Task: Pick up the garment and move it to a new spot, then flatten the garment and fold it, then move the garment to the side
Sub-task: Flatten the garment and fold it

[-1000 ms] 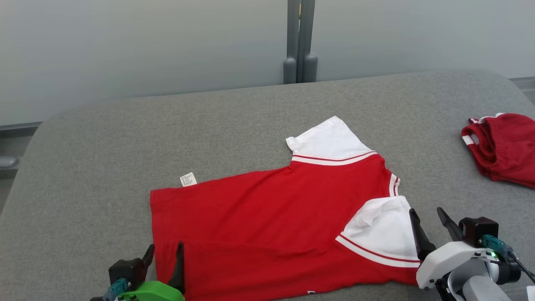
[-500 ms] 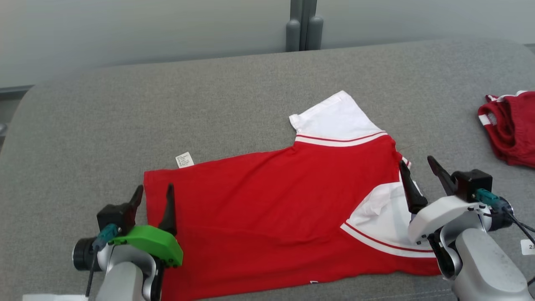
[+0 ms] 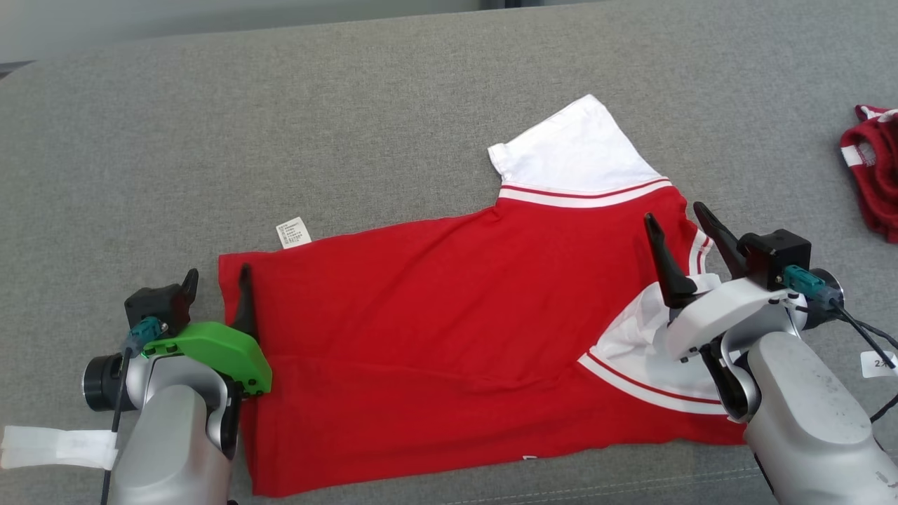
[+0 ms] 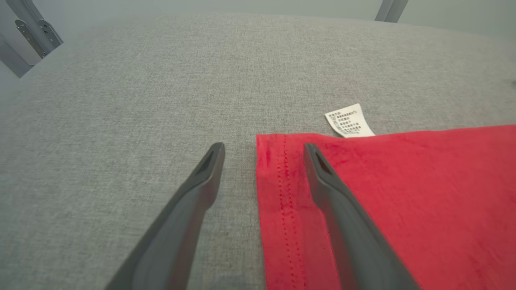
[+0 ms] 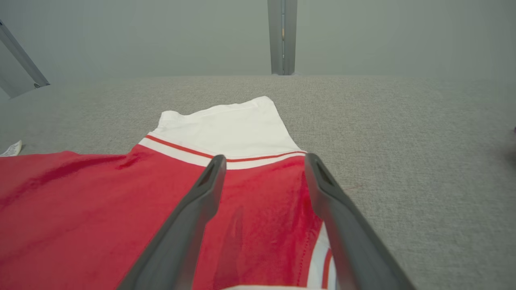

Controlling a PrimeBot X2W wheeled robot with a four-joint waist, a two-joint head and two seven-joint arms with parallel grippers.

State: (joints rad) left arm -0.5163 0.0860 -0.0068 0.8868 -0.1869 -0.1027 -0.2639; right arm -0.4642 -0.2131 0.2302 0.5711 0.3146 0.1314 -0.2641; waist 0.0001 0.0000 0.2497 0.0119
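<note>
Left gripper (image 3: 217, 275) and right gripper (image 3: 673, 214), both wide open and empty, hover over opposite ends of the red T-shirt with white sleeves (image 3: 435, 315).
It lies spread flat on the grey fabric surface (image 3: 351, 105), near sleeve tucked inward, the left gripper straddling the hem corner by the white care label (image 3: 293, 232). Placing and flattening look done; folding and moving aside remain.

A tabletop (image 3: 365, 119) covered in grey fabric is seen. A crumpled red-and-white cloth (image 3: 875, 175) is laid toward its right side. A grey post (image 5: 282, 36) is set behind the far edge, against a pale wall (image 5: 121, 36).
</note>
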